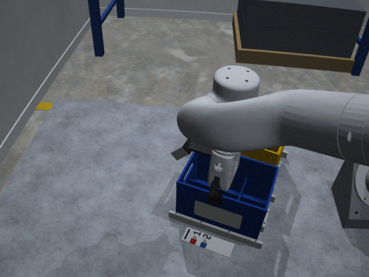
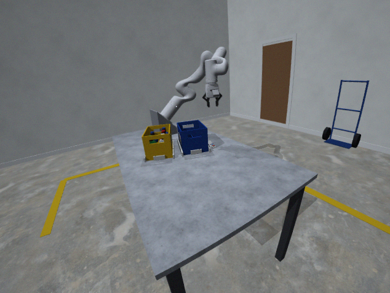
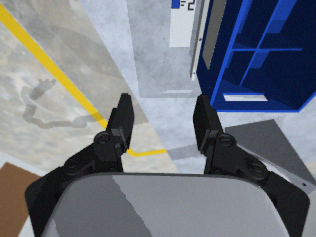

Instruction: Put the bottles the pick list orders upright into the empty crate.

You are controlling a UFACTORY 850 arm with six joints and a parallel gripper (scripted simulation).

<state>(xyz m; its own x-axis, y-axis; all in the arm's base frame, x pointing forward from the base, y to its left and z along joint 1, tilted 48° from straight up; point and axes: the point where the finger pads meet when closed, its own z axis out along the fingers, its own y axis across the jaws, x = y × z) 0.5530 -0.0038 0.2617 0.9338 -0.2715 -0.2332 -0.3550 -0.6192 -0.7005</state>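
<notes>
The blue crate (image 1: 186,198) (image 2: 195,145) (image 3: 272,105) stands level, with no bottle visible in its compartments; the arm hides part of them in the top view. The yellow crate (image 1: 262,156) (image 2: 157,151) stands beside it, mostly hidden by the arm in the top view. In the exterior view it shows blue and red bottle tops and a green bottle (image 2: 152,141). The pick list (image 1: 220,248) (image 2: 212,145) (image 3: 181,35) reads red 1, blue 2. My gripper (image 1: 215,200) (image 2: 212,104) (image 3: 163,105) is open and empty, well above the crates' height, pointing down.
Pale rails (image 1: 214,228) run along the crates' bases. The arm's base (image 1: 347,196) is at the right of the top view. The table (image 2: 201,201) stands on a floor with yellow lines. A blue hand truck (image 2: 349,110) stands away from the table.
</notes>
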